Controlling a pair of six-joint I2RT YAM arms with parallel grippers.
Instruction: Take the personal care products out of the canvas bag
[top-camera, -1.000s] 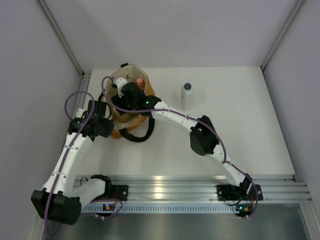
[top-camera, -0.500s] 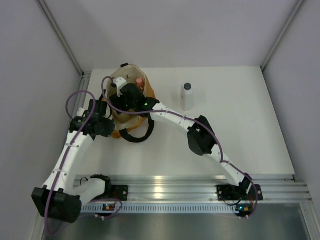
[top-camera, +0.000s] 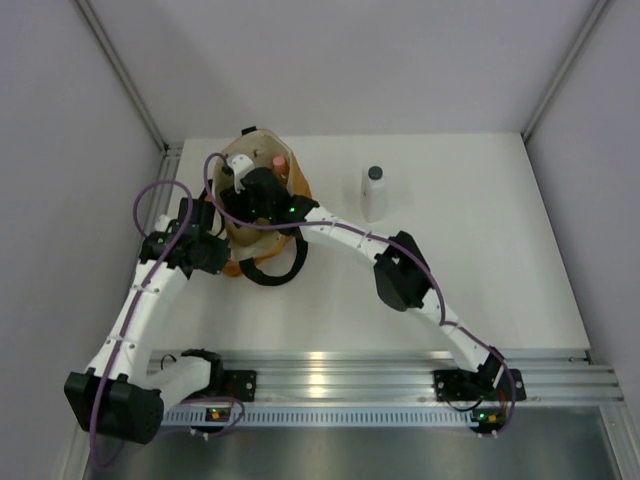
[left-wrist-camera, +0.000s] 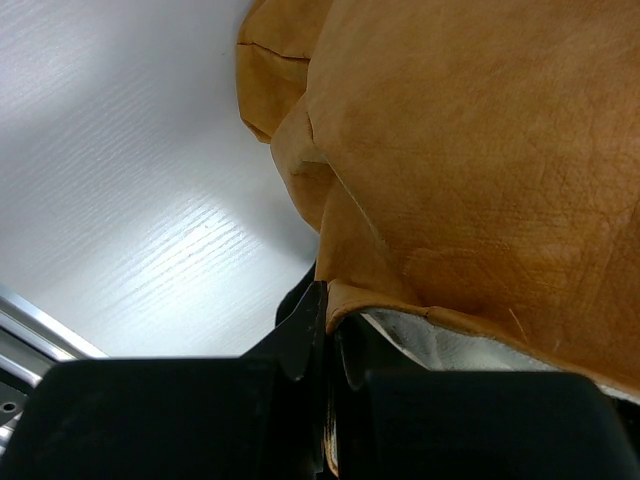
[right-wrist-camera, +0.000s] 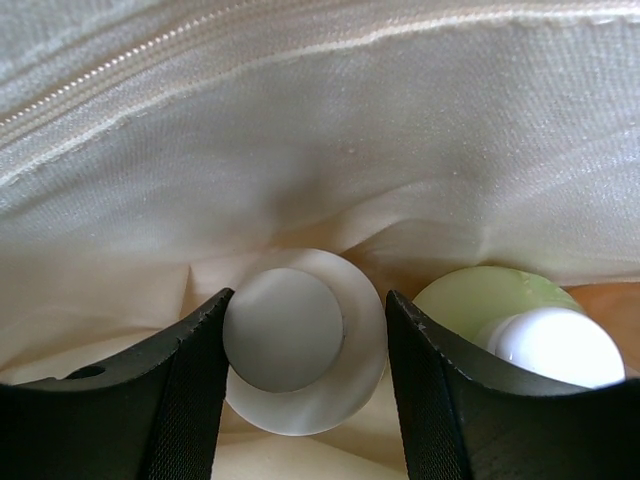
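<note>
The canvas bag (top-camera: 232, 264) stands at the table's far left, and my left gripper (left-wrist-camera: 328, 330) is shut on its tan rim (left-wrist-camera: 400, 300). My right gripper (right-wrist-camera: 307, 294) is down inside the bag, closed on the sides of a cream bottle (right-wrist-camera: 300, 340). The left finger (right-wrist-camera: 190, 390) overlaps the bottle's edge. Beside it stands a pale green bottle (right-wrist-camera: 480, 295) with a white pump (right-wrist-camera: 555, 345). A pink cap (top-camera: 280, 161) shows in the bag's mouth. A white bottle with a dark cap (top-camera: 374, 192) stands upright on the table to the right.
The bag's cream lining (right-wrist-camera: 320, 130) with a zip seam (right-wrist-camera: 200, 70) fills the space ahead of the right fingers. Black strap handles (top-camera: 270, 270) lie in front of the bag. White table (top-camera: 470, 260) stretches to the right; grey walls close in the left and far sides.
My right wrist has shifted slightly left, further into the bag's mouth. The left arm still holds the rim, and the white bottle has not moved.
</note>
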